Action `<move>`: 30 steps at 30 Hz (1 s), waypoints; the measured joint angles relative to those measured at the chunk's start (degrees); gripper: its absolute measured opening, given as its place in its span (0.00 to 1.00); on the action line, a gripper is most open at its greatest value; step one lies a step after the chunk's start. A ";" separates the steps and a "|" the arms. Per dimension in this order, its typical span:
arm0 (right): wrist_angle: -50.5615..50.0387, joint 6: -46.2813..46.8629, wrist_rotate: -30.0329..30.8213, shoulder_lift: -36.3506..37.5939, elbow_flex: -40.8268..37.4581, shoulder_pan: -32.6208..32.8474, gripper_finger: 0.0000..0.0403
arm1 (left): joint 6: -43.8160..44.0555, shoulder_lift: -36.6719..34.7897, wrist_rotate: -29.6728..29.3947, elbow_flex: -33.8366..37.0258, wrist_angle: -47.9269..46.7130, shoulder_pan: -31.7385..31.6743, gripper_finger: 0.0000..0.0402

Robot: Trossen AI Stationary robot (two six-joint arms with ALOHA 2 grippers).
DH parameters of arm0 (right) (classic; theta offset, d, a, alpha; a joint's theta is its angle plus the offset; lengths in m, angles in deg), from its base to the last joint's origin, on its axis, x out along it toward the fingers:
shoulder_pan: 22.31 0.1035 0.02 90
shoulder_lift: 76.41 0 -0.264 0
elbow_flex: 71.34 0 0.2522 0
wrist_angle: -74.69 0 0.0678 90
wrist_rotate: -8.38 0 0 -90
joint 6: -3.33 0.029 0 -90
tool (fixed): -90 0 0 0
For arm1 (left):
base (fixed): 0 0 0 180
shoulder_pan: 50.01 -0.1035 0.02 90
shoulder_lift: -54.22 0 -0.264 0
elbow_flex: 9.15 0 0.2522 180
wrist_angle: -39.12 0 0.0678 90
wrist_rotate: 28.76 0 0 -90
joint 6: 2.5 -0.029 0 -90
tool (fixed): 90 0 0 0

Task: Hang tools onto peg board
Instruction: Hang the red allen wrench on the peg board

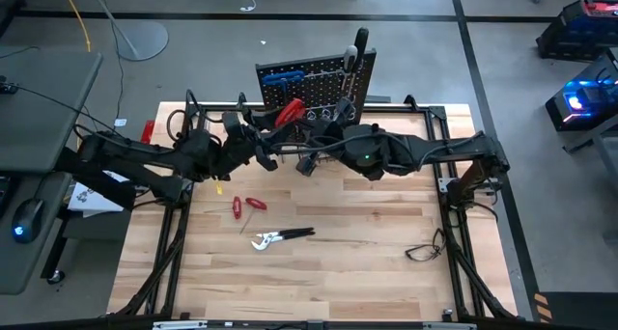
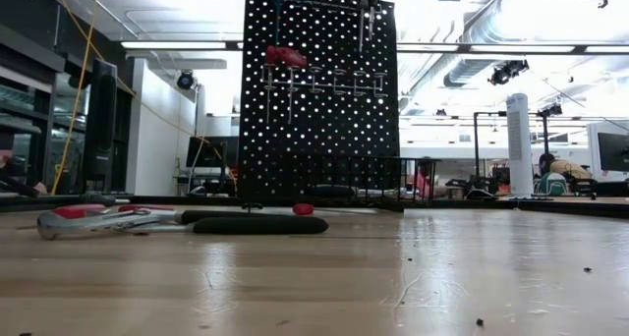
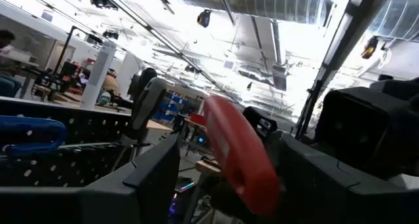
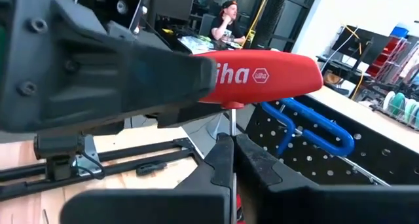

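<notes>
Wooden table (image 1: 367, 262); pliers (image 1: 275, 238); workshop beyond.

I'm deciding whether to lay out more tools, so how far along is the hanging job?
Partly done. Blue hex keys and other tools already hang on the peg board. In hand: the red T-handle tool, its handle in the left gripper, its shaft pinched by the shut right gripper, near the board. Left on the table: red-handled tools and pliers.
</notes>
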 joint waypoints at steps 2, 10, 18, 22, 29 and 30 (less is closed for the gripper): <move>0.38 0.79 0.00 0.00 0.00 0.00 0.00 | -0.02 0.00 -0.01 0.00 -0.07 -0.39 0.57; 0.29 1.19 0.09 -0.17 0.00 0.02 0.00 | -1.51 0.00 -0.04 0.00 -0.07 -1.38 0.27; 0.22 5.09 -1.71 -0.17 0.00 -0.03 0.00 | -1.40 -0.02 -0.04 0.02 0.04 -1.45 0.11; 0.27 5.09 -2.34 -0.14 0.00 0.45 0.03 | -0.96 -0.33 0.16 0.02 -0.09 -1.43 0.11; 0.21 6.07 -2.76 0.64 0.00 2.06 0.29 | -1.55 -1.65 -1.73 0.07 -2.22 -1.73 0.11; -0.30 6.51 -2.14 0.94 0.00 2.34 0.33 | -1.55 -1.93 -1.66 0.09 -3.17 -1.81 0.11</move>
